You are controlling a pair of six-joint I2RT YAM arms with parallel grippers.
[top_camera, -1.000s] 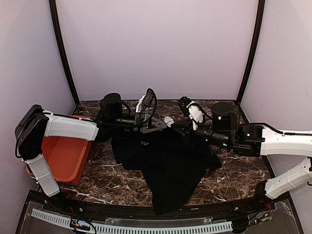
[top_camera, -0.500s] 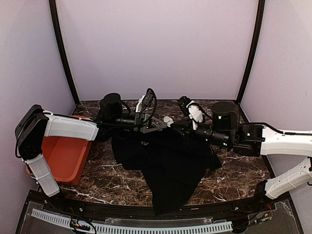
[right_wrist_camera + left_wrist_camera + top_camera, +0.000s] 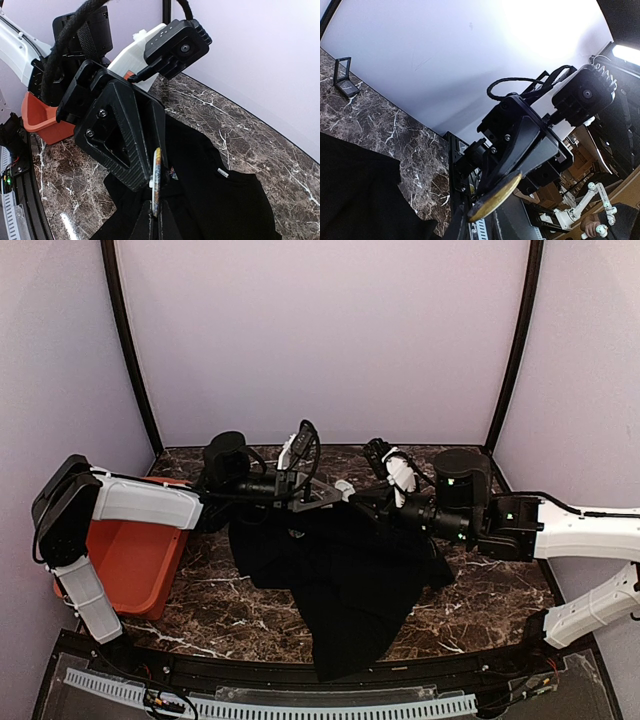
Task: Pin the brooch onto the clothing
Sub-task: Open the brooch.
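Observation:
The black T-shirt [image 3: 340, 570] lies spread on the marble table, partly hanging over the near edge. Its small coloured print [image 3: 171, 173] shows just below the jaws. Both grippers meet above its upper part. My right gripper [image 3: 156, 209] is shut on the brooch [image 3: 156, 180], a thin round disc seen edge-on, gold-rimmed in the left wrist view [image 3: 495, 197]. My left gripper [image 3: 333, 494] faces it. Its ribbed fingers [image 3: 120, 145] stand close on both sides of the brooch, and whether they press on it does not show. The right gripper [image 3: 354, 496] comes in from the right.
An orange-red bin [image 3: 130, 560] stands at the table's left edge beside the left arm. A small open black box [image 3: 345, 77] sits on the marble near the back wall. The shirt's white neck label [image 3: 222, 173] faces up. Walls close in the back and sides.
The left gripper's jaws have narrowed around the brooch. Both arms have stayed almost still above the shirt, and the right grip is unchanged.

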